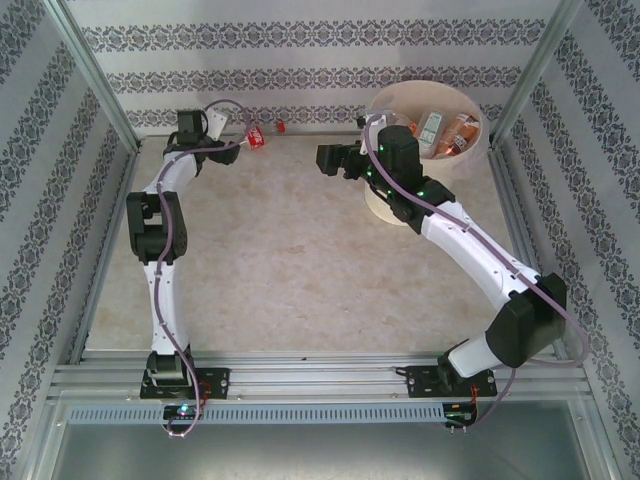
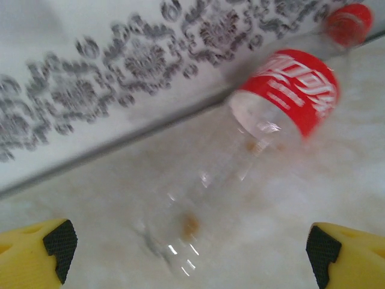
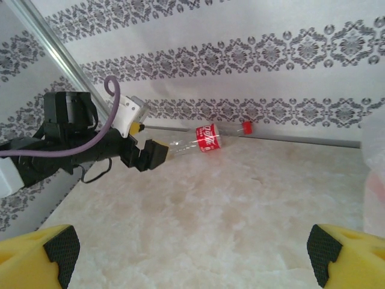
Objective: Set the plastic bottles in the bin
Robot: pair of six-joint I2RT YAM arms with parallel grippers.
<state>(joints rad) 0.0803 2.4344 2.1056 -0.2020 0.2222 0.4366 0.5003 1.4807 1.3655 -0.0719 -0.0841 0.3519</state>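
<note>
Your left gripper [image 2: 192, 247] is hanging wide open, gripping nothing, with the red-label bottle [image 2: 258, 144] lying well left of the bin [image 1: 395, 100]. Your right gripper [image 1: 330, 158] is also gaping empty just left of the bin, and other bottles [image 1: 445, 132] are sitting inside it.

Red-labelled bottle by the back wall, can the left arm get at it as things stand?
Probably yes. The left gripper is open, and the red-labelled bottle lies on the table just ahead of its fingers with nothing between them. The back wall close behind may crowd the approach.
</note>
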